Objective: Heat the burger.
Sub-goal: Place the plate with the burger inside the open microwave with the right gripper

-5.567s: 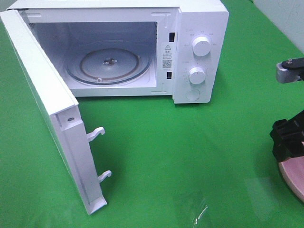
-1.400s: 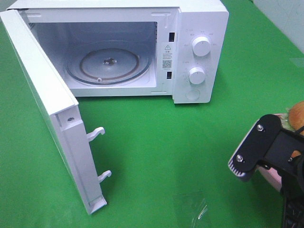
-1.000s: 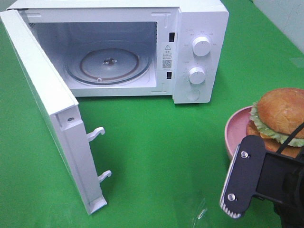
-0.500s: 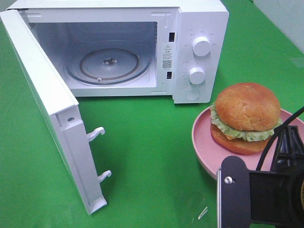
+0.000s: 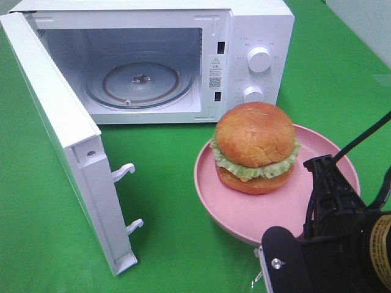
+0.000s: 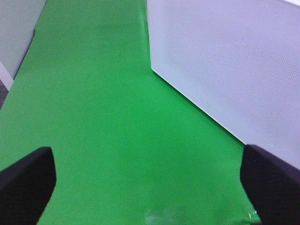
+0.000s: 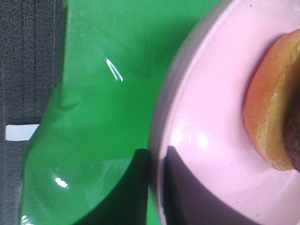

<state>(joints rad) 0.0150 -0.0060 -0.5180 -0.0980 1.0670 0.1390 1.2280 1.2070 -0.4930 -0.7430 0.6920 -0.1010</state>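
Lettuce and cheese showed between the glossy bun halves of the burger, which sat upright near the middle of the pink plate, in front of the microwave and just to the right of its open cavity. We judged that it rode on the plate so that nothing had to squeeze the soft bun. The right gripper was clamped on the plate's rim at the side away from the oven, clear of the food. The plate looked lifted off the green cloth, though we could not be certain.

The door stood swung wide to the left and the glass turntable lay bare, so we saw a free way in. The left gripper hung with its jaws spread wide and nothing between them, beside the door's perforated panel. We took that as waiting there to close the door.
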